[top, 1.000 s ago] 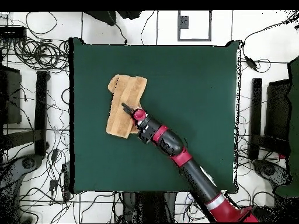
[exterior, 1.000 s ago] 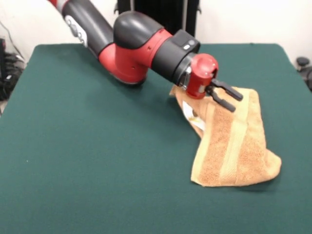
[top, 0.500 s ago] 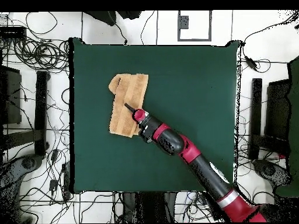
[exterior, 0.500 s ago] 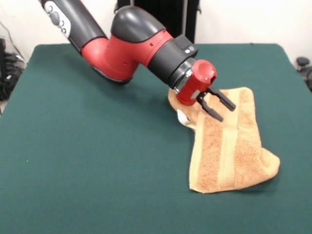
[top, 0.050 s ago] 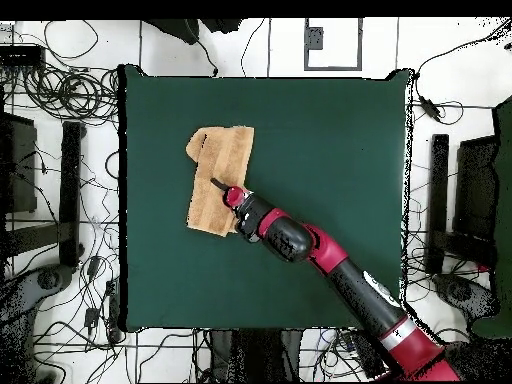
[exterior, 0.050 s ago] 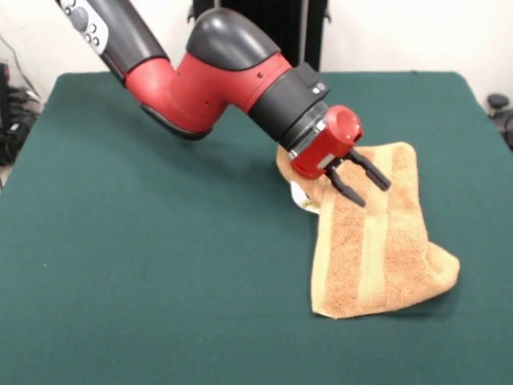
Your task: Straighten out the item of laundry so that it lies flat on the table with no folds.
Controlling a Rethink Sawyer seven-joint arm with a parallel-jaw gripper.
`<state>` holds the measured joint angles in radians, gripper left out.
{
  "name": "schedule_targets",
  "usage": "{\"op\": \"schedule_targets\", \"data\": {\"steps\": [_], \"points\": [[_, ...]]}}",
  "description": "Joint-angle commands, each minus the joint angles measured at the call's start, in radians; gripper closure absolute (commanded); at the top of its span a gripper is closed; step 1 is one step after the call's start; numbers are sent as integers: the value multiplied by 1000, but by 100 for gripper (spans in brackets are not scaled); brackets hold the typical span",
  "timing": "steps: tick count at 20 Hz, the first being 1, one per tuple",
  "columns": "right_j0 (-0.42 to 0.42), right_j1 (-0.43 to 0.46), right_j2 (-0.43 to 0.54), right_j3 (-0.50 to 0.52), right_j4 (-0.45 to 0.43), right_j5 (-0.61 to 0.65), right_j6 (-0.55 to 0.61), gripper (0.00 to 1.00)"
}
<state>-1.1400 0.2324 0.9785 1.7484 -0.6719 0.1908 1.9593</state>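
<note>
The item of laundry is a tan-orange towel with a smooth stripe band, lying on the right half of the green table. It is still doubled over, with a fold along its left side and a bulged corner at the lower right. In the overhead view the towel lies left of centre. My gripper hangs open just above the towel's upper part, holding nothing. In the overhead view the gripper sits over the towel's lower middle. A bit of white tag shows at the towel's left edge.
The arm slants down from the upper left across the table's far middle. Cables and stands ring the table on the floor in the overhead view.
The towel has settled flatter, and its lower part has shifted slightly left. The gripper stayed open and dipped a little. The arm's upper links swung to a steeper slant.
</note>
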Motion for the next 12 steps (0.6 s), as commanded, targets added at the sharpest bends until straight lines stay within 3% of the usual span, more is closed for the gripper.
{"op": "schedule_targets", "data": {"steps": [1, 6, 12], "points": [[114, -78, -193, -240, -73, -37, 6, 0], [231, -180, -317, -262, -93, -118, 87, 0], [557, -330, -689, -322, 30, -248, 269, 0]]}}
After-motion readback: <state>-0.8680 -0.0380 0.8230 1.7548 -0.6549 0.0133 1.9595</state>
